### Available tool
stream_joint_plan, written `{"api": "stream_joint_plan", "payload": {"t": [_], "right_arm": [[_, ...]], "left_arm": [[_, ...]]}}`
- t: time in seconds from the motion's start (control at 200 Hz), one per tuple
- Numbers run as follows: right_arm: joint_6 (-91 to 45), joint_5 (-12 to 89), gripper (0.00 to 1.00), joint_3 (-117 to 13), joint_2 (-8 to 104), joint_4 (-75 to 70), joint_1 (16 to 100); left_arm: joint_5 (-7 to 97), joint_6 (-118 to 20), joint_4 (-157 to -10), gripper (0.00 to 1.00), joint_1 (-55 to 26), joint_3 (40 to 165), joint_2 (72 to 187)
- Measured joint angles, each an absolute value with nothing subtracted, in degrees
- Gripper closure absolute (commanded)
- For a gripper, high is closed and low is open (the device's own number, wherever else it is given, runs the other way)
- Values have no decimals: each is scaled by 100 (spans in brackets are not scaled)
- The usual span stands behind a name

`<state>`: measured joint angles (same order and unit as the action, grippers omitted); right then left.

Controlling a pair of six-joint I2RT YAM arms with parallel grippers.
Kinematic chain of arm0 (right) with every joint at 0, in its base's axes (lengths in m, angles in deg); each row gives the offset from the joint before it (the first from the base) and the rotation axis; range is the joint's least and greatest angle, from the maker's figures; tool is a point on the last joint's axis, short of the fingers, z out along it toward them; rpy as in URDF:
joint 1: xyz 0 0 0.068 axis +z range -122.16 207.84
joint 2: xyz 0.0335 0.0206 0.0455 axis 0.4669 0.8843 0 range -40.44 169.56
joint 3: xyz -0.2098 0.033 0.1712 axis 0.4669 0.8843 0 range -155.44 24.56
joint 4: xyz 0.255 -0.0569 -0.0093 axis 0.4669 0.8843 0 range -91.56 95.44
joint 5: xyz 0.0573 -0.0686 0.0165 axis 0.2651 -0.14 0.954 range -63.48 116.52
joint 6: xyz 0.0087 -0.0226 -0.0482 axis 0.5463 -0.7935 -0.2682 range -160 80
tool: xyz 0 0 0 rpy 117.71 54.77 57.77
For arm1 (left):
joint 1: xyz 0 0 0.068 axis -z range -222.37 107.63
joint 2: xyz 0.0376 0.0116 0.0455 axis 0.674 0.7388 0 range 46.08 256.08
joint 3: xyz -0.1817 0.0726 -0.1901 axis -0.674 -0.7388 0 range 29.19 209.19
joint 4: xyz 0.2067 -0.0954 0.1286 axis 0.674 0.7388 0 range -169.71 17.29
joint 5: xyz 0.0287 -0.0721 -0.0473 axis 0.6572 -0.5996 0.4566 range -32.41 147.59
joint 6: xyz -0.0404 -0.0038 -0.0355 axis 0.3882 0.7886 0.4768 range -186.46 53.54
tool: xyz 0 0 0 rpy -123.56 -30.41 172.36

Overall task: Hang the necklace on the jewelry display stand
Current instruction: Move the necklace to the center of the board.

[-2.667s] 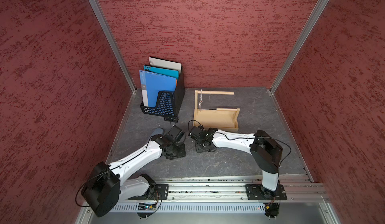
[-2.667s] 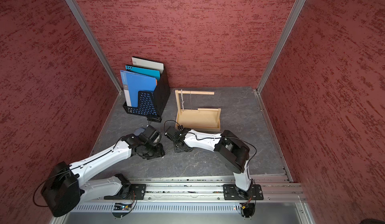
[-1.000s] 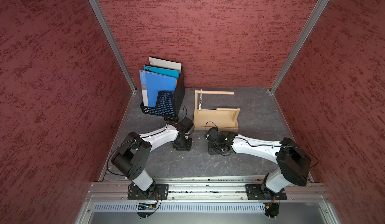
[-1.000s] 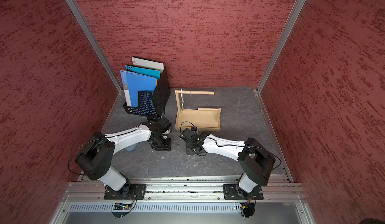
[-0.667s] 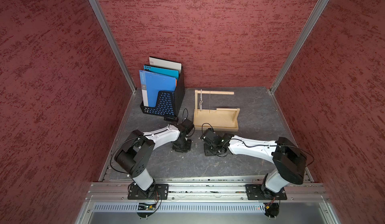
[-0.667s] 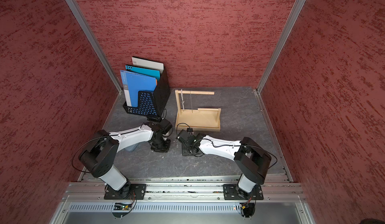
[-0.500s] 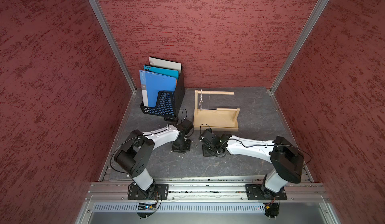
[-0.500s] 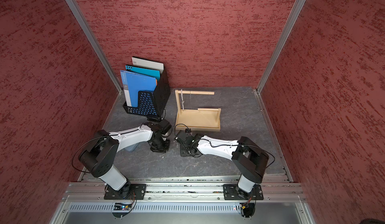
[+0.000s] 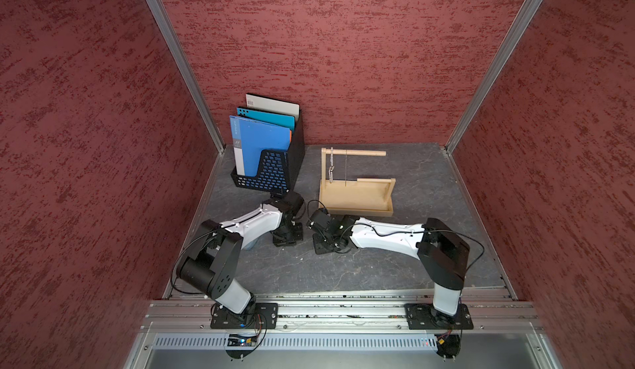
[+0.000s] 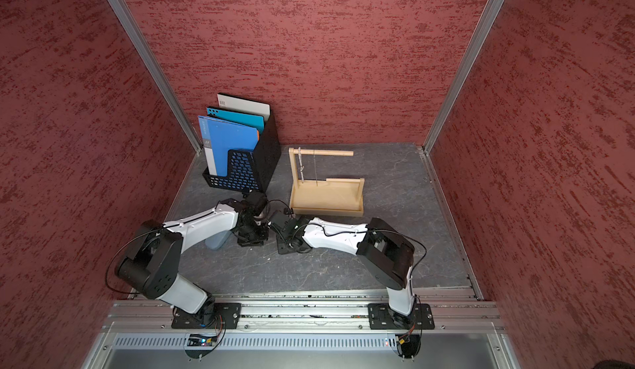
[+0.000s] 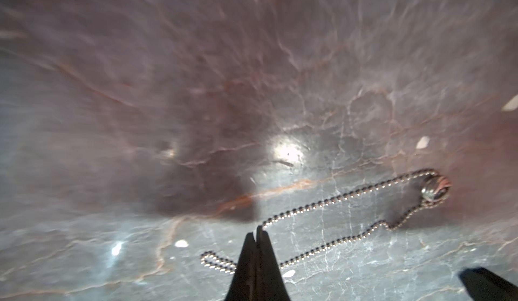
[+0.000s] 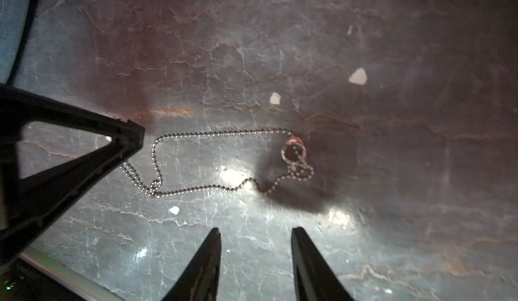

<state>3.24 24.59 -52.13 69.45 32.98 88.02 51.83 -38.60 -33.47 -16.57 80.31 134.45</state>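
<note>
The necklace (image 12: 210, 134), a thin silver bead chain with a small ring (image 12: 293, 152), lies flat on the grey table between the two arms. In the left wrist view its chain (image 11: 336, 198) runs from my fingertips out to the ring (image 11: 434, 190). My left gripper (image 11: 257, 229) is shut, tips down at a bend of the chain. No bead shows between its fingers, and two strands pass under them. My right gripper (image 12: 255, 229) is open and empty, just short of the chain. The jewelry display stand (image 9: 357, 211) is behind both grippers (image 9: 287, 238) (image 9: 324, 243).
Two chains hang from the stand's long dowel arm (image 9: 357, 153) near the tall post. A black mesh file rack (image 9: 271, 168) with blue folders is at the back left. A pale blue object (image 10: 214, 242) lies under the left arm. Small white crumbs (image 12: 358, 76) dot the table.
My left gripper has shut at the chain without moving away. My right gripper has slid left toward it and opened wider.
</note>
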Motion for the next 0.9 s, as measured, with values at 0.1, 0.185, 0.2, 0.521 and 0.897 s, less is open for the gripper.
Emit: {"api": "stream_joint_plan", "payload": {"t": [0.1,0.185,0.2,0.521,0.897], "right_arm": [[18,2404,53,-5630,7288,3497,8802],[-294,2350,52,-5993,7568,3685,8802],[-344,2339,51,-6050,7609,3716,8800],[-1354,2046,58,-6944,8145,4321,8791],[-1885,1948,71,-6535,8088,4837,8776]], "left_arm": [[5277,-3775,-3345,88,-1712,7956,13043],[5325,-3674,-3363,83,-1760,7871,12759],[5334,-3648,-3363,82,-1773,7853,12707],[5192,-3117,-3498,80,-1777,7285,11905],[5183,-2098,-3896,80,-1181,6651,11640]]}}
